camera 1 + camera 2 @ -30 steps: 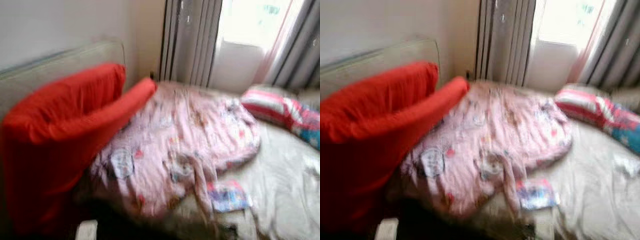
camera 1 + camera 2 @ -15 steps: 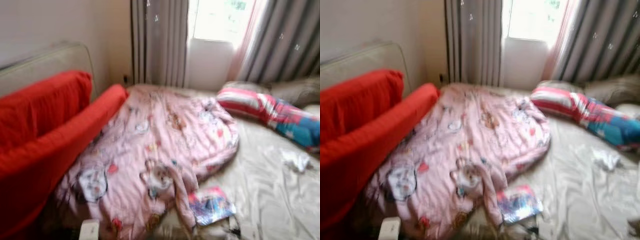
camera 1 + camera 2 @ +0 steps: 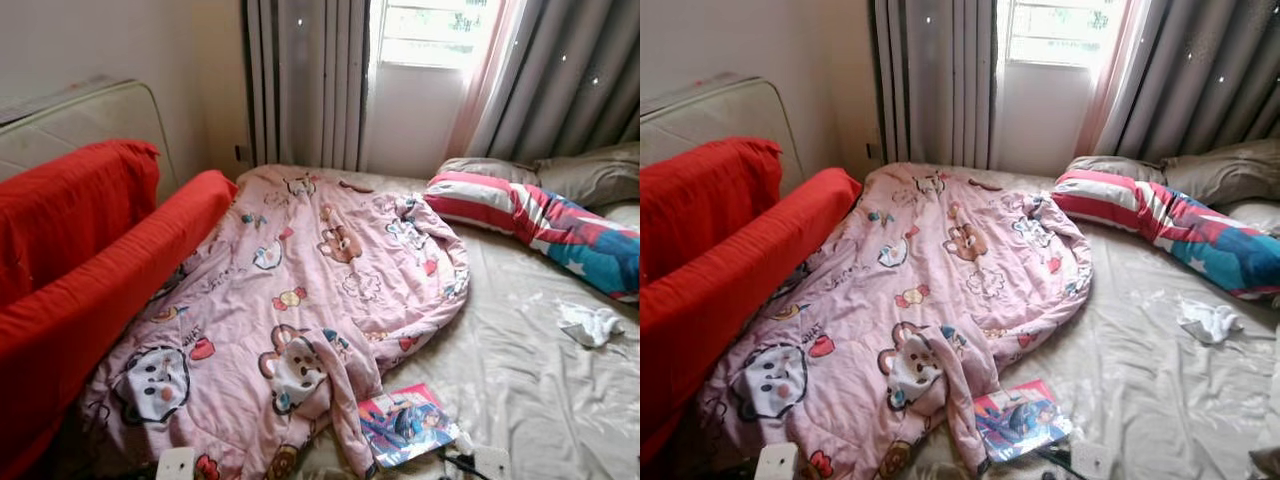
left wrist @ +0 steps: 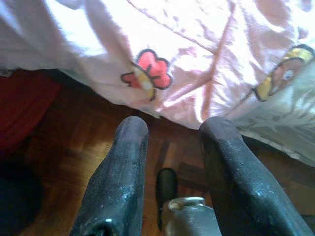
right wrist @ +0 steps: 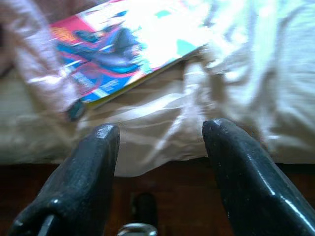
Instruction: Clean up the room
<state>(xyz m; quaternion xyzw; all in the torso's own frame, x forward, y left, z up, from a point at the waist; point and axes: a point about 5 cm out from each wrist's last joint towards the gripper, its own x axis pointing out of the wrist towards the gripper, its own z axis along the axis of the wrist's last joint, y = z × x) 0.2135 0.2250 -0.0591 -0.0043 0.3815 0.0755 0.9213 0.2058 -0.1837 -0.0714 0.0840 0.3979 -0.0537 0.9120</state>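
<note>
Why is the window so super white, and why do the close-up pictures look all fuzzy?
Left eye view: daylight overexposes the window, but the pink quilt looks sharp. Left wrist view: the left tool and quilt edge are soft, the floor beneath dark. Right wrist view: the right tool is blurry, and glare washes out the comic book.

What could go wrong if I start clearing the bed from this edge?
The book lies at the bed's edge, partly under the pink quilt; pulling the quilt could drag it to the floor. The wrinkled sheet beside the book might snag the right gripper. The left gripper, open below the quilt's hem, could catch fabric.
</note>
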